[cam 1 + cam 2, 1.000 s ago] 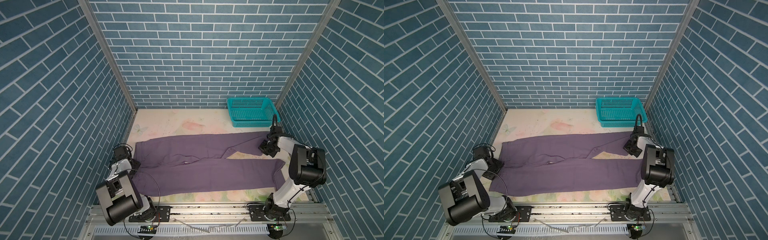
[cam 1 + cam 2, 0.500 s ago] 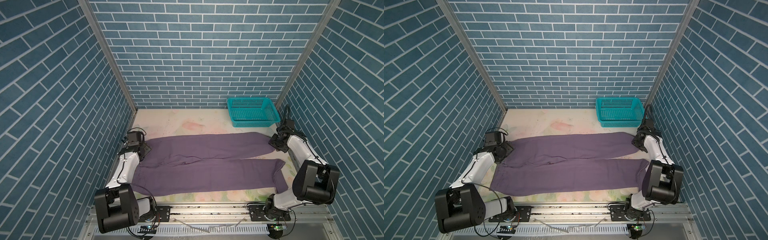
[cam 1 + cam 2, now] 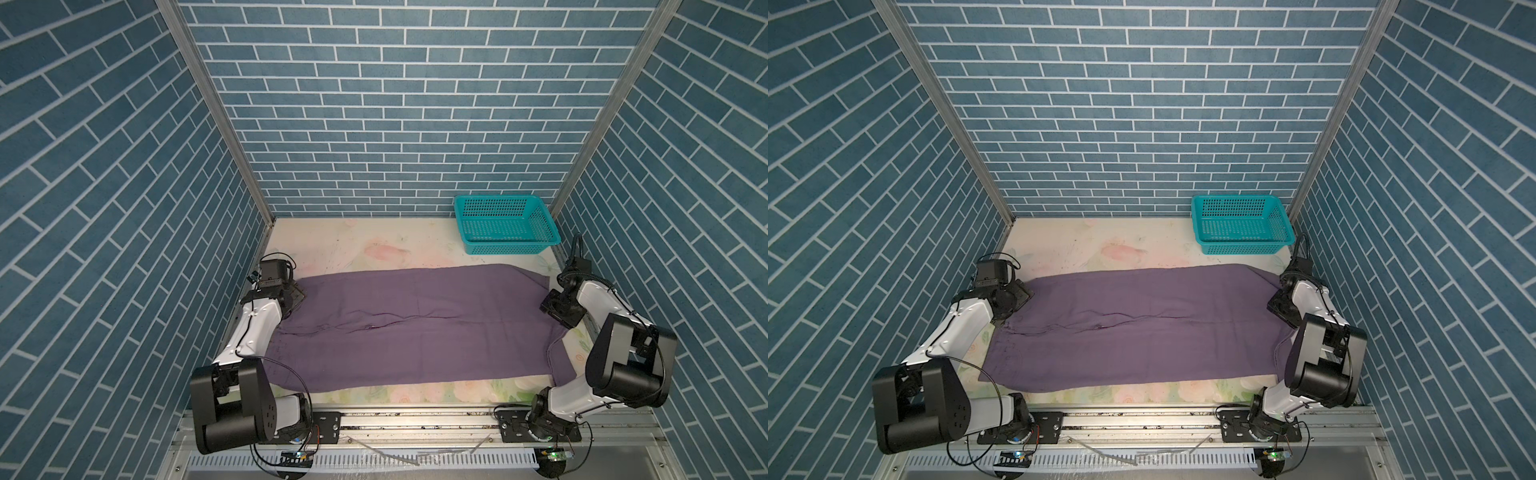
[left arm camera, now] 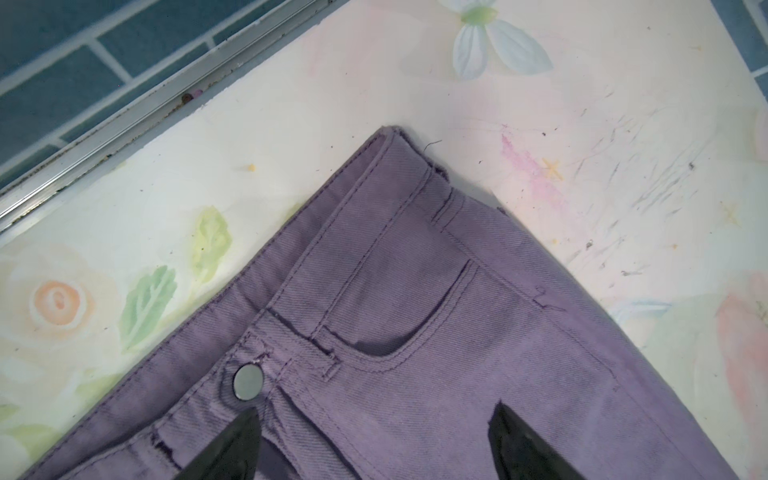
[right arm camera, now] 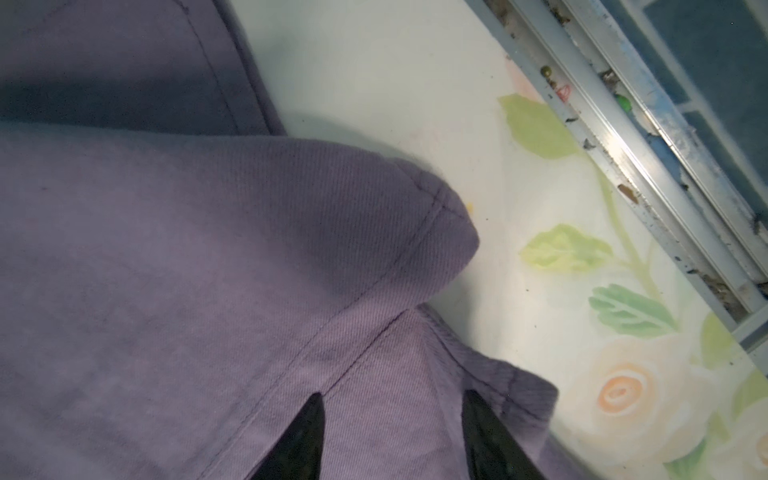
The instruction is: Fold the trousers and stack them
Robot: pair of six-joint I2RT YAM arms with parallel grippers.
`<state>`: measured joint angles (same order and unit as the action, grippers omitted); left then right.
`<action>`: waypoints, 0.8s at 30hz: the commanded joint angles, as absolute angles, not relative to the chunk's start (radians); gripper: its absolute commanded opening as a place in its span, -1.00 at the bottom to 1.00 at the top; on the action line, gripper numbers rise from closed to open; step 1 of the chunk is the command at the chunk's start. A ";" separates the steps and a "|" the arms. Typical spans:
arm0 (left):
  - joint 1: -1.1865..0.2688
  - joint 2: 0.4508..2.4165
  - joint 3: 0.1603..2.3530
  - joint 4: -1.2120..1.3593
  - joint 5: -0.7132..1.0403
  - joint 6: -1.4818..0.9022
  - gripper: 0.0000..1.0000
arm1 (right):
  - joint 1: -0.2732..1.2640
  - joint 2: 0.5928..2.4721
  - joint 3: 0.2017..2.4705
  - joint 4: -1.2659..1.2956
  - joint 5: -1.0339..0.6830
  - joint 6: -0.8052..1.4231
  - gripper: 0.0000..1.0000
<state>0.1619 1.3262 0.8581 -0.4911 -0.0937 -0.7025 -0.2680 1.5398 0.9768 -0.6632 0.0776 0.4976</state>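
**Trousers laid out, both grippers released.** With 12 o'clock taken toward the back wall, the left gripper (image 4: 376,415) is shown at about 10 o'clock on the table (image 3: 353,245). Its jaws are spread wide above the waistband (image 4: 316,266), just beside the metal button (image 4: 248,382), and nothing is clamped.

The trousers (image 3: 415,328) are spread flat across the table in both top views. Their long axis runs from 9 to 3 o'clock, with the waist at the 9 o'clock end and the two legs side by side.

At about 2 o'clock the right gripper (image 5: 392,397) is held over the far leg's end, beside a puffed-up hem corner (image 5: 436,224). Its fingers are parted, with cloth lying under them rather than pinched.

The next fold is judged to carry the hems from 3 toward 9 o'clock, so the right arm is the nearer one. The near leg's end (image 3: 557,357) is seen bunched at 4 o'clock beside that arm, where it could be snagged.

The teal basket (image 3: 505,249) is set in the 1 o'clock corner, near the trousers but clear of them and out of the fold's path.
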 commanded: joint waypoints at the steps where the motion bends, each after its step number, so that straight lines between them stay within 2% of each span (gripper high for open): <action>1: 0.149 1.391 0.911 -0.485 -0.125 -0.681 0.75 | -0.277 1.564 1.003 -0.650 0.057 0.513 0.08; 3: 0.147 1.438 0.930 -0.479 -0.116 -0.681 0.75 | -0.282 1.579 1.023 -0.641 0.040 0.517 0.04; 4: 0.146 1.459 0.933 -0.467 -0.106 -0.683 0.75 | -0.284 1.592 1.040 -0.638 0.032 0.513 -0.08; 5: 0.147 1.473 0.933 -0.452 -0.099 -0.685 0.75 | -0.286 1.607 1.054 -0.637 0.025 0.512 -0.25; 6: 0.145 1.488 0.934 -0.437 -0.092 -0.687 0.75 | -0.288 1.625 1.073 -0.636 0.017 0.510 -0.58; 7: 0.145 1.501 0.937 -0.424 -0.088 -0.688 0.75 | -0.291 1.641 1.089 -0.632 -0.001 0.511 -0.78; 8: 0.144 1.511 0.941 -0.418 -0.085 -0.688 0.75 | -0.293 1.652 1.101 -0.622 -0.021 0.510 -0.84; 12: 0.141 1.559 0.985 -0.411 -0.065 -0.669 0.75 | -0.298 1.709 1.174 -0.607 -0.080 0.514 -0.91; 15: 0.140 1.592 1.005 -0.419 -0.072 -0.655 0.76 | -0.296 1.748 1.219 -0.600 -0.125 0.533 -0.88; 23: 0.137 1.667 1.014 -0.396 -0.051 -0.658 0.75 | -0.297 1.750 1.226 -0.507 -0.133 0.572 -0.86; 24: 0.135 1.669 1.014 -0.393 -0.053 -0.659 0.75 | -0.297 1.744 1.215 -0.483 -0.128 0.575 -0.91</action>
<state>0.1432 1.6581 0.9985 -0.3943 -0.0574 -0.6682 -0.2939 1.7519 1.2034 -0.5407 -0.1139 0.5304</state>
